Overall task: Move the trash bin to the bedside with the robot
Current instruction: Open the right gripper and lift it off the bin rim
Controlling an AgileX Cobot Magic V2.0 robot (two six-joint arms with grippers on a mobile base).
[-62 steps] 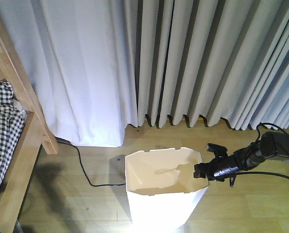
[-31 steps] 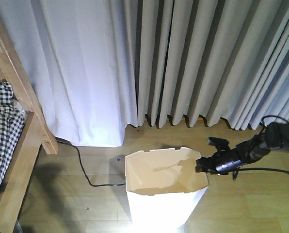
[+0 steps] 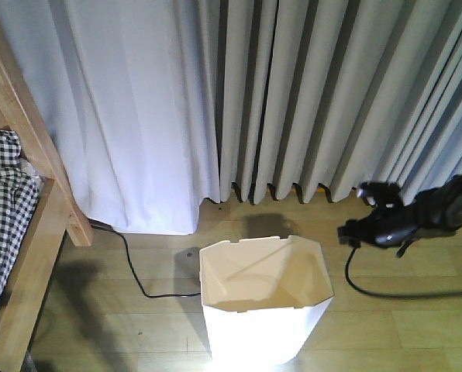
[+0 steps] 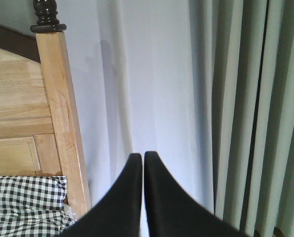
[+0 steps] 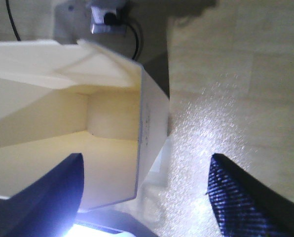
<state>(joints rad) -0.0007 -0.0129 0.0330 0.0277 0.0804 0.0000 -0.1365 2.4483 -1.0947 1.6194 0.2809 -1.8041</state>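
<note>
The trash bin (image 3: 263,298) stands on the floor right of the bed (image 3: 14,209), while the right gripper (image 3: 374,225), fingers wide and empty, hovers apart from its rim, probably because the placing is finished

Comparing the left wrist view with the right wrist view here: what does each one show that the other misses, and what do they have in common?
Only the left wrist view shows the bed's wooden post, the checked bedding, the curtains, and the left gripper with its fingers together. Only the right wrist view shows the trash bin, the wooden floor, a floor socket with a plugged cable, and the right gripper open, clear of the bin wall. Shared: nothing in the scene; each shows only its own dark fingers.
</note>
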